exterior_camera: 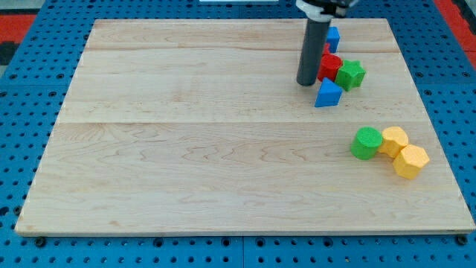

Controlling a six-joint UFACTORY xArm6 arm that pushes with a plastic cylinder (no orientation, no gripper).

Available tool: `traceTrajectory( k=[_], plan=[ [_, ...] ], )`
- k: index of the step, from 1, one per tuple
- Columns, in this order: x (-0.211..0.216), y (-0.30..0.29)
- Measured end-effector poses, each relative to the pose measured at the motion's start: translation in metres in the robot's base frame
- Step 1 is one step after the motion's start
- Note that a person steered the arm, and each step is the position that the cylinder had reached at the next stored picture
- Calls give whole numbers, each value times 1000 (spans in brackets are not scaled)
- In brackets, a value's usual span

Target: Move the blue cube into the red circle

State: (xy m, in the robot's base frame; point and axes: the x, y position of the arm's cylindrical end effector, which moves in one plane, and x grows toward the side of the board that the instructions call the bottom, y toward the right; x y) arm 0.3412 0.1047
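Rod with no gripper, so nothing is held or clasped: my tip (306,83) rests on the tabletop (186,149) toward the view's upper right.

- Blue cube (333,37): above and just right of the rod, partly hidden behind it, not touching my tip.
- Red block (329,65): immediately right of the rod, shape partly hidden, probably the red circle of the task.
- Green star-like block (350,74): further right, against the red one.
- Blue triangular block (327,94): just below and right of my tip.
- Green cylinder (366,143) and two yellow blocks (394,140) (410,161): well below and right, clustered.

Step in hand, as judged: positioning, with no contact on the cube yet. Next move calls for bringing my tip round to the cube's upper side and pushing it down toward the red block, without driving the green star or blue triangle along.
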Motion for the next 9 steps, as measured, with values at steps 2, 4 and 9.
traceTrajectory(
  k=[2, 4, 9],
  plan=[
    [-94, -18],
    [-150, 35],
    [14, 70]
  ],
)
